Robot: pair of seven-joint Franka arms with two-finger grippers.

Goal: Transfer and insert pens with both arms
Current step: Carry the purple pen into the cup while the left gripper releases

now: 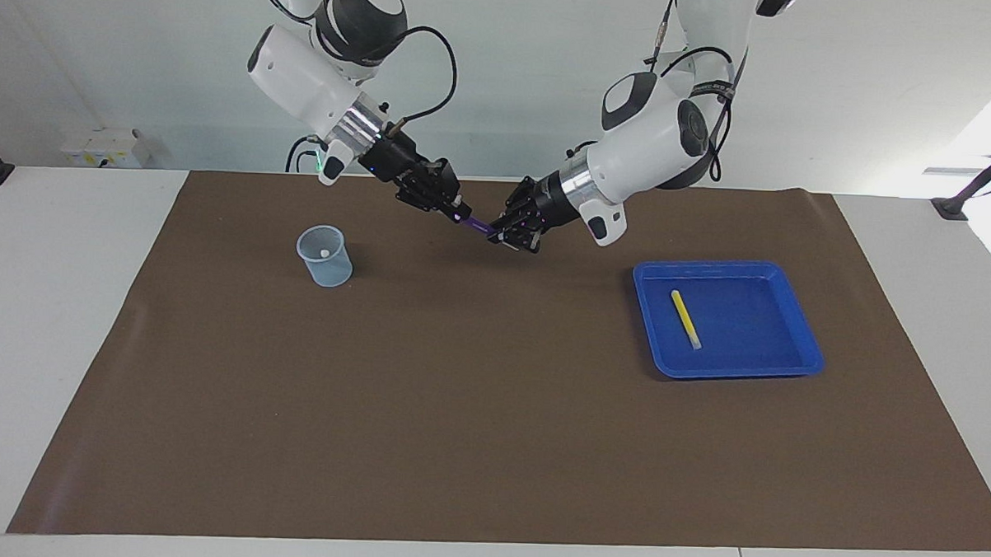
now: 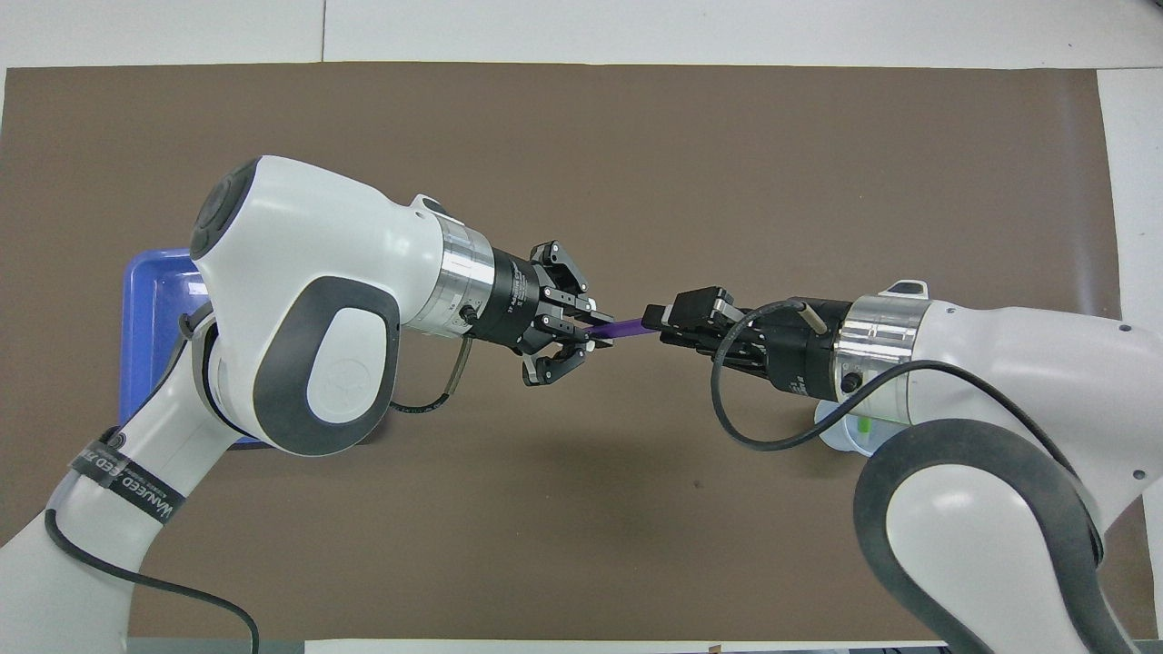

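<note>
So both my hands are up over the middle of the brown mat [image 1: 491, 410] with the purple pen [image 1: 478, 223] strung between them like a little bridge. My left hand [image 1: 505, 233] is clenched on one end of it, fingertips pinched together while the side links splay out, which is really obvious from overhead [image 2: 591, 334]. My right hand [image 1: 458, 212] comes in from the other way and is still closing on the other end, not yet gripping the pen; from above [image 2: 656, 320] you just see the black fingers swallowing the pen's end. The pen slants a bit, higher at the right hand's end and lower at the left hand's, and only a short purple stretch [image 2: 625, 329] shows between the two hands. It's up in the air over bare mat, not touching anything else. The yellow pen [image 1: 685, 318] is lying flat in the blue tray [image 1: 799, 322], toward my left arm's end of the table, pale tip pointing away from me. Over toward my right arm's end sits the clear cup [image 1: 325, 257], standing upright on the mat, with something small and pale showing inside. From overhead my right arm mostly covers the cup [image 2: 840, 436], but a bit of green shows in it, so that looks like the green pen [image 2: 866, 424], though I can't make out much of it. The cup and tray are well apart, with my hands over the stretch between them, about midway between the mat's near and far edges.
</note>
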